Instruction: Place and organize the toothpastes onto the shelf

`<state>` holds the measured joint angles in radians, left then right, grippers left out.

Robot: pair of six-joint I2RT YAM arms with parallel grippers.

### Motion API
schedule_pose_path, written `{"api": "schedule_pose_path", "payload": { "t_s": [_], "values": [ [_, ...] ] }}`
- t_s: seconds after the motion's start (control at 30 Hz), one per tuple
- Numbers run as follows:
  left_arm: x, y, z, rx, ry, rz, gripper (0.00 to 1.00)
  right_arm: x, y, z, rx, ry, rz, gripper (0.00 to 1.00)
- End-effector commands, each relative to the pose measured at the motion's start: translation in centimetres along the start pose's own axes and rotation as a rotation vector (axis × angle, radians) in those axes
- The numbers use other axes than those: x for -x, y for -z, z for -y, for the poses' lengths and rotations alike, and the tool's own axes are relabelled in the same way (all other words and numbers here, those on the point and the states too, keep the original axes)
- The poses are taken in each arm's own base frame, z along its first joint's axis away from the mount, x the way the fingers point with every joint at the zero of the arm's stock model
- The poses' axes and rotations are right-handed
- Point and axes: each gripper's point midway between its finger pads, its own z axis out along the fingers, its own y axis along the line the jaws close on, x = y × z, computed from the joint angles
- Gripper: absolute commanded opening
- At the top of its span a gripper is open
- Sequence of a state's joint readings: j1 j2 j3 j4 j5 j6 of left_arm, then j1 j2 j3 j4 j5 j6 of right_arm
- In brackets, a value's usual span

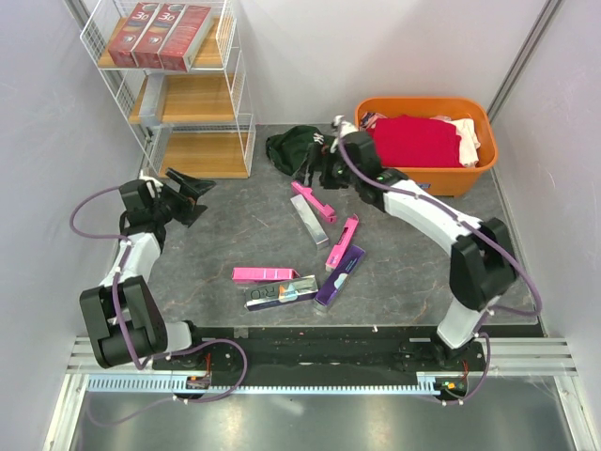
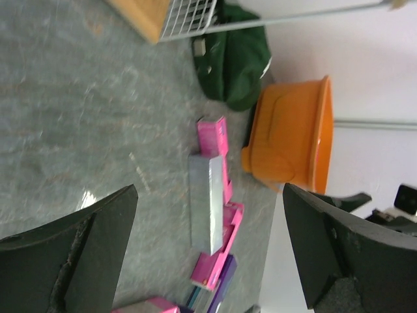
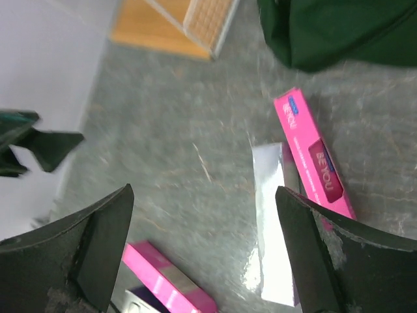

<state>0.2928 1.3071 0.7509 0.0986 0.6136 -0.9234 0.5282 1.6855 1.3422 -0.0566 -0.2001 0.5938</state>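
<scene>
Ten toothpastes in all, counted from above.

Four on the shelf: three dark red toothpastes, side by side and touching, on the topmost of its three wooden boards, and one silver-grey on the middle board.

Six down on the grey table, between the two arms: three hot pink, one silver-grey, one purple, one holographic.
- Near the single dark green cap: first pink box, with the silver-grey box lying against its side.
- Closer to the arm bases: second pink box, its near end meeting the purple box.
- Left of the purple one: third pink box, flat, touching the holographic box just nearer the bases.

Left gripper: fingers spread wide, pinching nothing. Sits near the foot of the shelf, well apart from every box on the table.

Right gripper: fingers likewise spread wide, pinching nothing. Hangs above the table just beside the cap, with the first pink box and the silver-grey box in its wrist view.

One orange tub at the far right of the table, holding red and pale cloth, apart from all the boxes.
</scene>
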Motion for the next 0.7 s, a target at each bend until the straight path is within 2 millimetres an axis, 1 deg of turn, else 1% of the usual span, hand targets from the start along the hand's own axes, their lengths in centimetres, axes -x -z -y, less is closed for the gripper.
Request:
{"api": "schedule_pose_path", "payload": {
  "t_s": [0.0,0.07,0.1,0.13,0.17,0.2,0.27,0.37,0.4,0.47,0.53,0.67],
  "values": [
    [-2.7,0.0,-1.7,0.012,-0.038,-0.115,0.99,-5.0,-2.0,1.3,-0.125,0.191,-0.202,0.98],
    [-3.1,0.0,-2.2,0.023,-0.035,-0.128,0.99,-6.5,-2.9,1.8,-0.158,0.243,-0.249,0.98],
    [-3.3,0.0,-2.3,0.022,-0.032,-0.135,0.99,-7.7,-3.6,2.7,-0.191,0.253,-0.293,0.98],
    [-3.5,0.0,-2.5,0.025,-0.031,-0.142,0.99,-8.2,-3.9,3.3,-0.215,0.267,-0.307,0.98],
    [-3.6,0.0,-2.5,0.024,-0.033,-0.146,0.99,-8.8,-4.2,3.6,-0.222,0.276,-0.330,0.96],
    [-3.8,0.0,-2.6,0.022,-0.035,-0.152,0.99,-9.8,-4.7,4.5,-0.243,0.288,-0.370,0.95],
    [-4.0,0.0,-2.9,0.029,-0.040,-0.160,0.99,-10.5,-5.3,5.5,-0.276,0.297,-0.402,0.94],
    [-4.1,0.0,-3.4,0.046,-0.036,-0.163,0.99,-11.5,-5.4,6.6,-0.307,0.308,-0.434,0.93],
    [-4.1,0.0,-3.5,0.047,-0.037,-0.161,0.99,-11.3,-5.4,7.1,-0.332,0.315,-0.425,0.93],
    [-4.2,-0.1,-3.6,0.052,-0.036,-0.161,0.99,-11.7,-5.7,7.6,-0.342,0.322,-0.433,0.94],
    [-4.3,-0.1,-3.8,0.055,-0.035,-0.166,0.99,-12.1,-5.8,7.7,-0.339,0.319,-0.444,0.92],
    [-4.6,-0.2,-4.1,0.057,-0.027,-0.182,0.99,-13.6,-6.8,7.9,-0.331,0.312,-0.474,0.90]
  ]
}}
